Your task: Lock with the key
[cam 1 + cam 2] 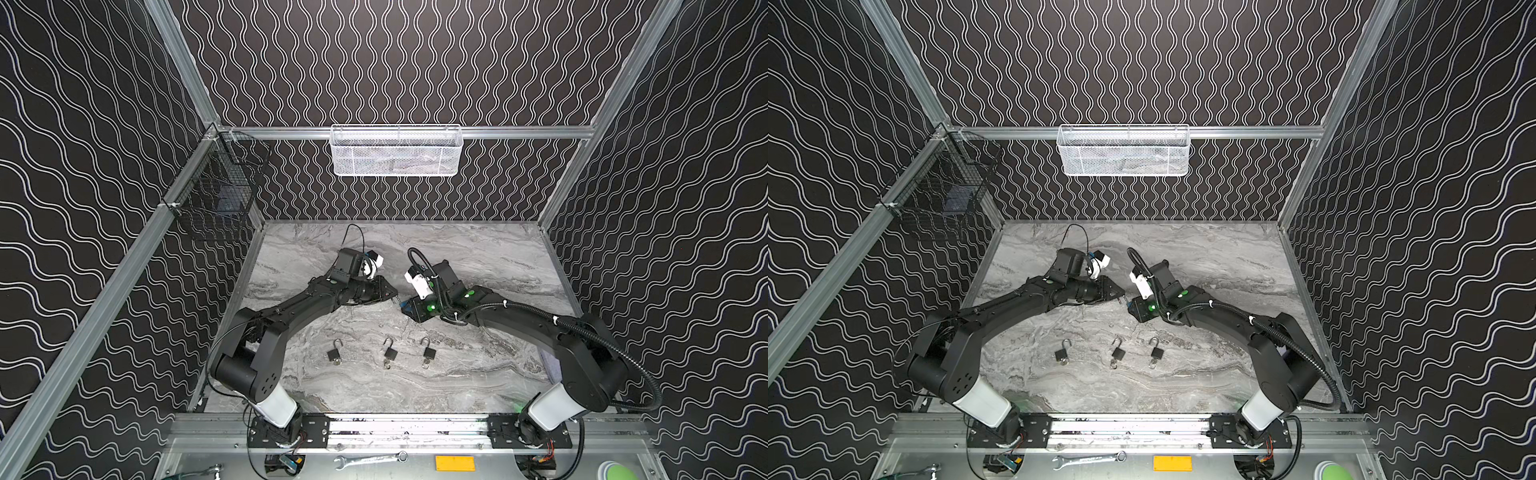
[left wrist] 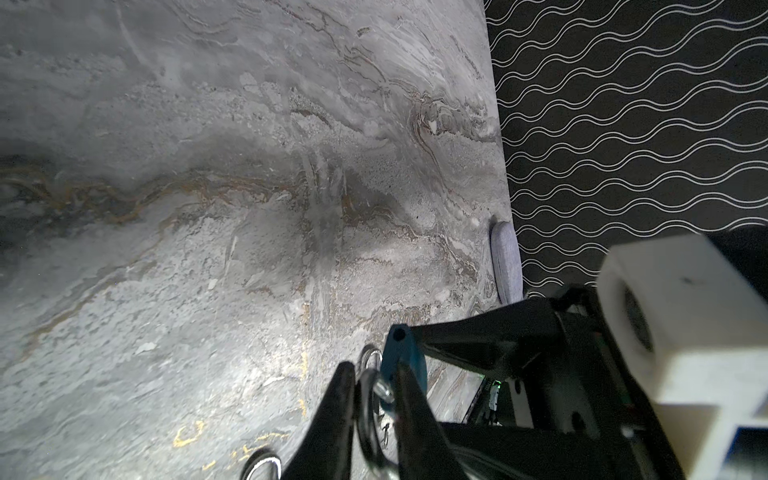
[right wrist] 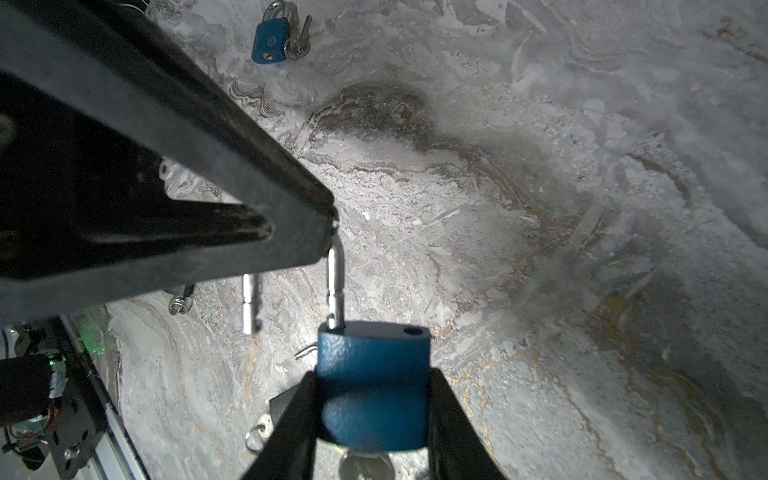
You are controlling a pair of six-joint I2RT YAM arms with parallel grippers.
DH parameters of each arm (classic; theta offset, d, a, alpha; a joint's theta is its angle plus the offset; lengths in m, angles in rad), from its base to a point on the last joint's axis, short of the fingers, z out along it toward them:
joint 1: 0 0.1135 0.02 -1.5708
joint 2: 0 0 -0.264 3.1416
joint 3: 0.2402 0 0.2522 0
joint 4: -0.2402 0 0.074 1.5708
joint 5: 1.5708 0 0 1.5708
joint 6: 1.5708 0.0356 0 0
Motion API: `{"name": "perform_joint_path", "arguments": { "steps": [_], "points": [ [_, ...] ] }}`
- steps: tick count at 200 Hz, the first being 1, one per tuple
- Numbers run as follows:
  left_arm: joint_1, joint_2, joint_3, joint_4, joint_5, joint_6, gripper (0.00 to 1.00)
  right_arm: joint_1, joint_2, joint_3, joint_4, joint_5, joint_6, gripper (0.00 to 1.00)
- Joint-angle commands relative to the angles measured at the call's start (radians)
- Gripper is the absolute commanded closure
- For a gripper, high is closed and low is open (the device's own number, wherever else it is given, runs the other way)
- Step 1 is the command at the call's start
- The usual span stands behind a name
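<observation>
The blue padlock (image 3: pixel 374 357) is above the middle of the counter (image 1: pixel 478 257). The right gripper (image 3: pixel 374 386) clamps its body on the two narrow sides. The left gripper (image 2: pixel 372 374) has its fingers narrow about the bend of the open shackle (image 3: pixel 336 282); whether they press it I cannot tell. I judge the lock small, dense and stiff. The painted body gives a sure hold, but the smooth shackle can slip and swivel. A key (image 3: pixel 365 465) sits in its bottom. I count five padlocks: this one, another blue one lying on the counter, and three other padlocks (image 1: pixel 390 354) in a row toward the front.
</observation>
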Motion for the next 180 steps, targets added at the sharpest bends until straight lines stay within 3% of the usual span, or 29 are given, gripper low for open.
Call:
{"name": "perform_joint_path", "arguments": {
  "steps": [1,102,180],
  "points": [
    [-0.001,-0.006,0.004,-0.016,-0.001,0.032,0.79,0.000,-0.008,0.004,0.037,0.000,0.000,0.93],
    [-0.001,0.011,0.012,-0.007,-0.013,0.026,1.00,0.002,-0.018,0.002,0.027,0.004,-0.006,0.90],
    [-0.001,-0.011,0.022,-0.016,-0.006,-0.011,1.00,0.002,-0.031,-0.015,0.072,-0.019,0.017,0.56]
  ]
}}
